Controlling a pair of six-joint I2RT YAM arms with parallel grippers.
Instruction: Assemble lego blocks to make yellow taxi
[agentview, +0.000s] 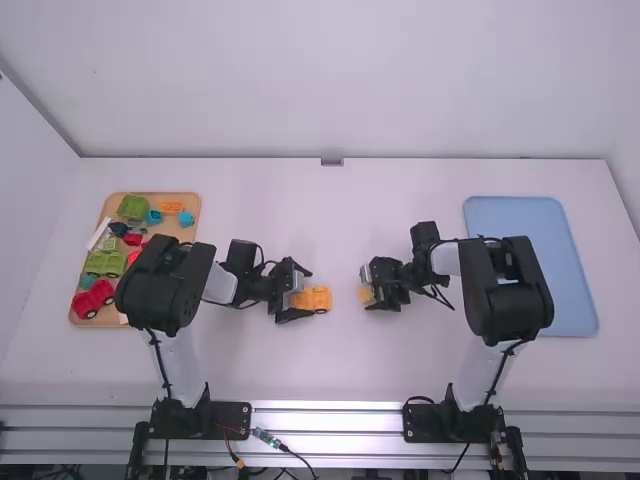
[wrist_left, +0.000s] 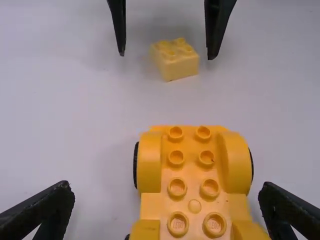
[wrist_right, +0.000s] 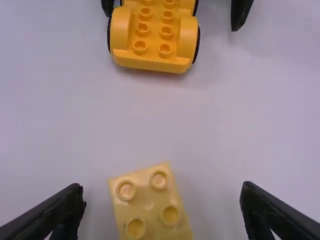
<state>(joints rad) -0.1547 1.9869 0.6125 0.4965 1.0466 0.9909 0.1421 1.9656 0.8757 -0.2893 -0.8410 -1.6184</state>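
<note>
Looking at the high view, you find the yellow wheeled base (agentview: 316, 299) at the middle of the frame, upright on the white table (agentview: 330, 365). Your left gripper (agentview: 306, 292) stands around it, fingers spread wide on either side; whether they touch its near end, you cannot tell. Just right of the frame's middle, the pale yellow brick (agentview: 366, 295) lies apart from the base, between the widely parted fingers of your right gripper (agentview: 369, 289); the right wrist view shows its four studs facing up. Small raised lettering marks some studs (wrist_left: 177, 223) of the base and one stud (wrist_right: 126, 190) of the brick. At left in the frame, the wooden tray (agentview: 180, 230) bears green, blue and orange pieces and a red toy vehicle (agentview: 92, 299); at right lies a blue tray (agentview: 515, 225).
</note>
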